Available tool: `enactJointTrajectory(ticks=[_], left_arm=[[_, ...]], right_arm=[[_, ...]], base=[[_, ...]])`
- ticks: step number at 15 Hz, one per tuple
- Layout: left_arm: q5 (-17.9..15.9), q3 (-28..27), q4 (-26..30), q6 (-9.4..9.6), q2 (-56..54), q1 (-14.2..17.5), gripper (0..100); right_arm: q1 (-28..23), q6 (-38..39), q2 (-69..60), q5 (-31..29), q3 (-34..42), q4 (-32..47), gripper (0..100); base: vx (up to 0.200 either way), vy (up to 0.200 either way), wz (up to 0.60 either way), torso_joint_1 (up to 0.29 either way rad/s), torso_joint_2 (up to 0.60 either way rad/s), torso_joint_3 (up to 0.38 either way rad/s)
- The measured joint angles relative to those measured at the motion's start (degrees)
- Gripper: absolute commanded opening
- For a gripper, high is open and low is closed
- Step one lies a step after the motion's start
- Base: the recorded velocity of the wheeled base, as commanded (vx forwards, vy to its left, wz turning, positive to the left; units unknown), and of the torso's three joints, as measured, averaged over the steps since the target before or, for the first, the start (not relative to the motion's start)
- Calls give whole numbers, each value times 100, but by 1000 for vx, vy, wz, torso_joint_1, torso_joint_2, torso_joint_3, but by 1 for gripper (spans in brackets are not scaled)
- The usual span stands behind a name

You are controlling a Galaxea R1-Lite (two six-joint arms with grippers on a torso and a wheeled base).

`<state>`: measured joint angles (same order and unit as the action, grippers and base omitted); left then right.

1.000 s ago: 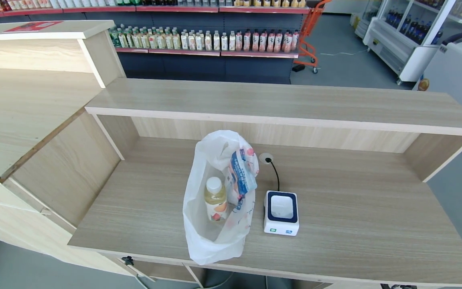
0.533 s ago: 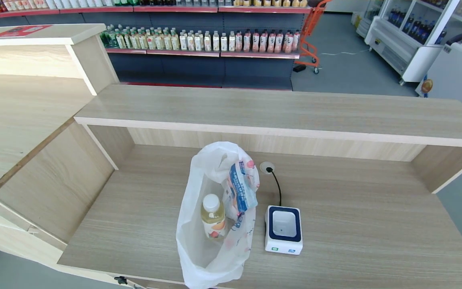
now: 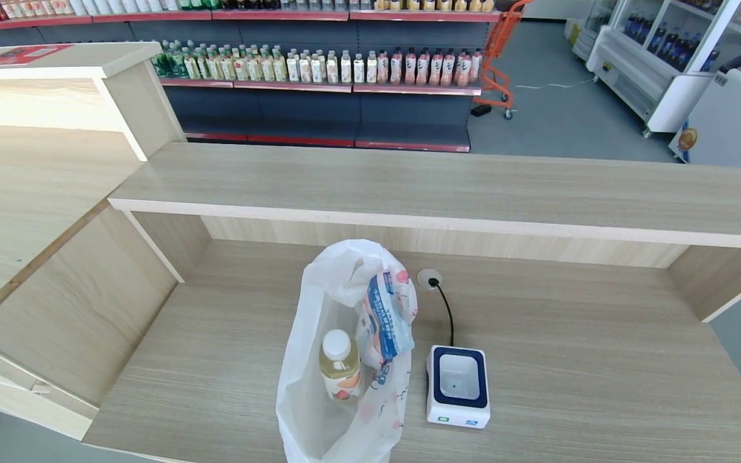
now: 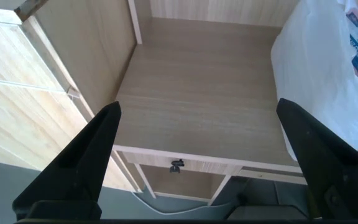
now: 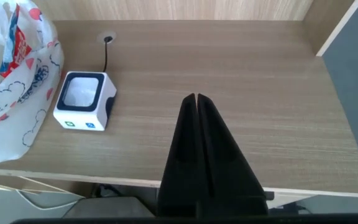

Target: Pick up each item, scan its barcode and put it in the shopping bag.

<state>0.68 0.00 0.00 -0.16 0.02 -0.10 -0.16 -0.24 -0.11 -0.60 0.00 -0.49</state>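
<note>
A white plastic shopping bag (image 3: 319, 411) stands open on the wooden counter (image 3: 570, 379), with a pale-yellow drink bottle (image 3: 339, 366) and a blue-and-white snack packet (image 3: 384, 315) inside. The bag (image 4: 328, 81) also appears in the left wrist view and the bag (image 5: 11, 118) in the right wrist view. A white and blue barcode scanner (image 3: 458, 387) sits just right of the bag, its black cable running back to a hole in the counter. My left gripper (image 4: 197, 168) hangs open near the counter's front left edge. My right gripper (image 5: 196, 102) is shut with nothing in it, right of the scanner (image 5: 84, 99).
A raised wooden ledge (image 3: 448, 193) runs along the back of the counter, with side panels at both ends. A taller wooden counter (image 3: 29, 186) stands to the left. Store shelves with bottles (image 3: 319, 64) and fridges (image 3: 666, 58) lie beyond.
The head camera has shifted, so the whole scene sits lower and nearer in the picture. The bag, bottle, packet and scanner keep their places on the counter.
</note>
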Motion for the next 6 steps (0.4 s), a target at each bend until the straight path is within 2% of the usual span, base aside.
enactJointTrajectory(ticks=[6], left_arm=[[-2, 0, 0, 0, 0, 0, 100]], right_arm=[[0, -35, 0, -2, -2, -2, 0]], base=[[0, 0, 0, 0, 0, 0]])
